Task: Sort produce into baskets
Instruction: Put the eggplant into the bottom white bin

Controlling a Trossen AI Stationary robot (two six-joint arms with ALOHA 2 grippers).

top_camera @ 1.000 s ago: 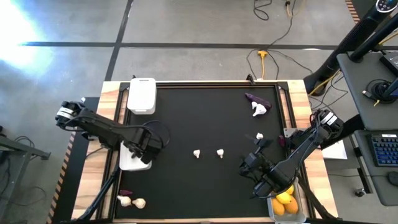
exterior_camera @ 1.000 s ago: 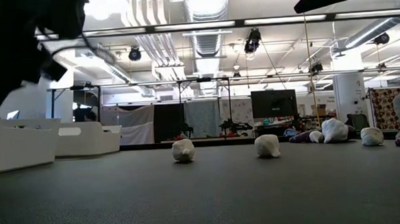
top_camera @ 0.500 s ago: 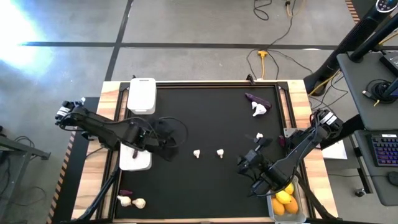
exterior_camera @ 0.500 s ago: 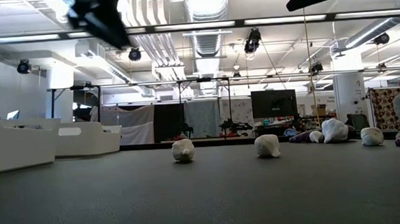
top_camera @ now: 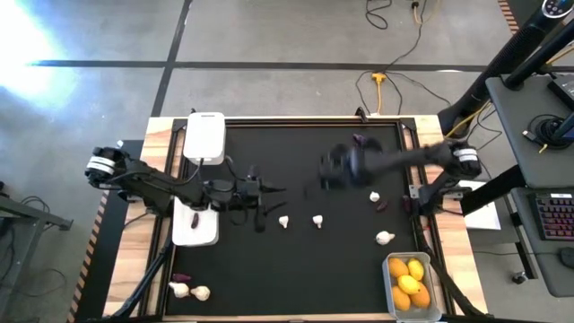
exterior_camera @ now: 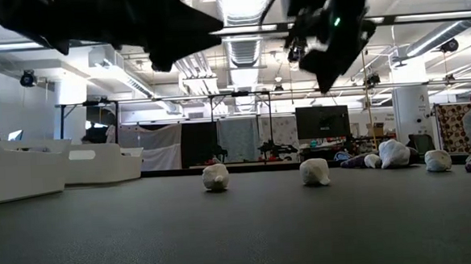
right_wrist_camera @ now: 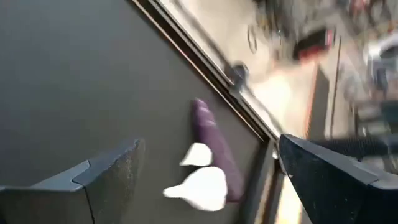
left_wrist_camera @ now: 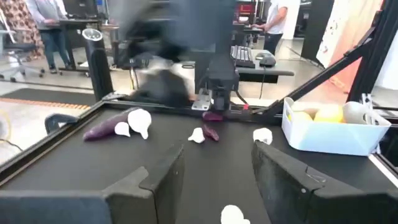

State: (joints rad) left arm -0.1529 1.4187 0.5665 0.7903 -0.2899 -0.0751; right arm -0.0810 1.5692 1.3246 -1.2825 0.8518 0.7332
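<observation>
Two white garlic bulbs (top_camera: pixel 283 221) (top_camera: pixel 317 220) lie mid-table; my left gripper (top_camera: pixel 269 197) hovers open just to their left and holds nothing, as the left wrist view (left_wrist_camera: pixel 217 180) shows. My right gripper (top_camera: pixel 332 169), blurred, hangs wide open above the far middle. In its wrist view (right_wrist_camera: pixel 211 144) it looks at a purple eggplant (right_wrist_camera: pixel 214 149) and a garlic bulb (right_wrist_camera: pixel 199 186) by the far right rail. More garlic (top_camera: pixel 384 238) (top_camera: pixel 375 196) and a small purple piece (top_camera: pixel 380 205) lie at the right. The clear basket (top_camera: pixel 392 269) holds yellow fruit (top_camera: pixel 408 283).
Two white baskets stand along the left edge, one far (top_camera: pixel 204 136), one near (top_camera: pixel 195 231) with a dark piece inside. Two garlic bulbs (top_camera: pixel 190 291) and a purple piece (top_camera: pixel 182 278) lie on the mat at the near left corner. A raised black rail (top_camera: pixel 408 152) borders the mat.
My right arm has swung quickly from over the clear basket at the near right toward the far middle of the table, still wide open, uncovering a garlic bulb and a purple piece there. My left gripper has gone from over the near white basket toward the table's middle.
</observation>
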